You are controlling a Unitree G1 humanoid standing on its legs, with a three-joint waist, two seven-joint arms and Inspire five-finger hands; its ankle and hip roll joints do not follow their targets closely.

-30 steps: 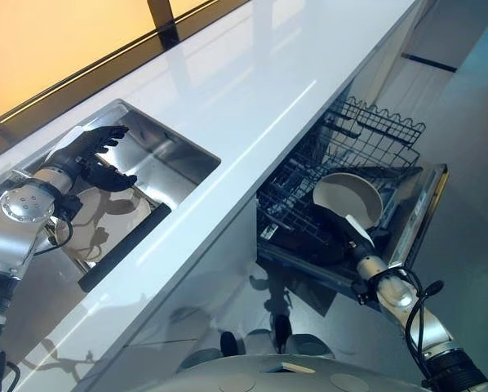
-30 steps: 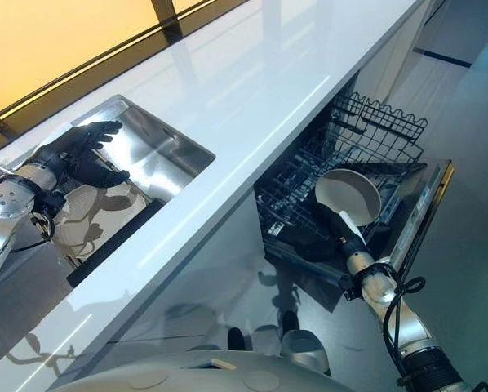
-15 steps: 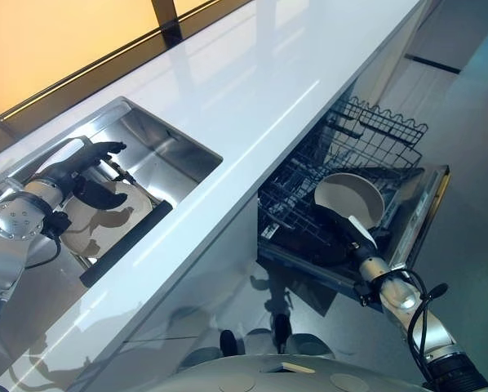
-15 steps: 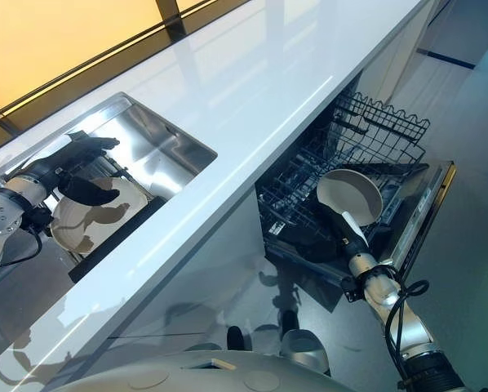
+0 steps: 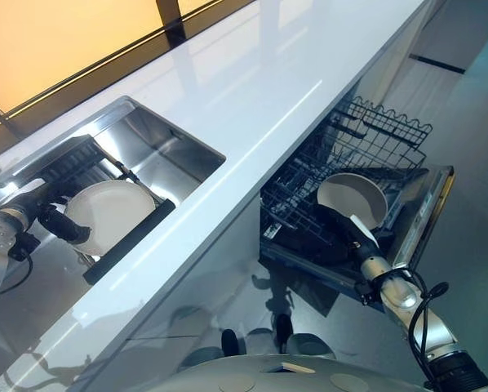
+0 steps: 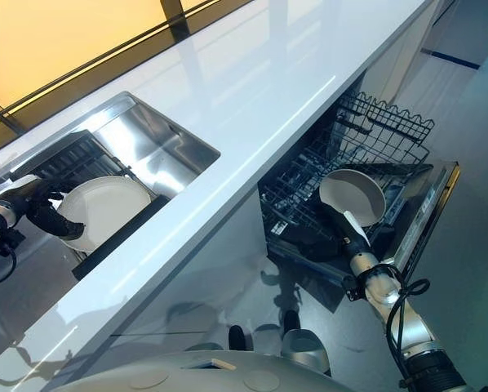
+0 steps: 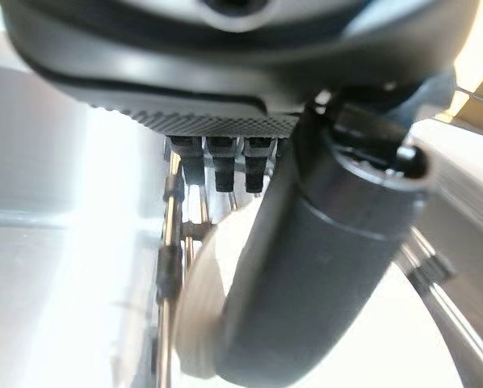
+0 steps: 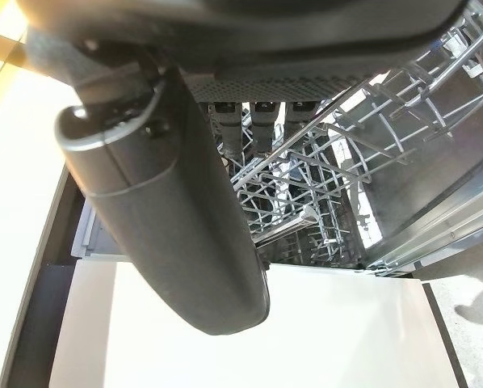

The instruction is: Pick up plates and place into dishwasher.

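The left hand (image 5: 52, 219) is open at the rim of a white plate (image 5: 111, 214) that rests on the drying rack (image 6: 74, 159) in the steel sink (image 5: 172, 155), thumb across its face. The right hand (image 5: 348, 233) is open beside a dish in the dishwasher rack (image 5: 366, 135) below the white counter (image 5: 252, 82).
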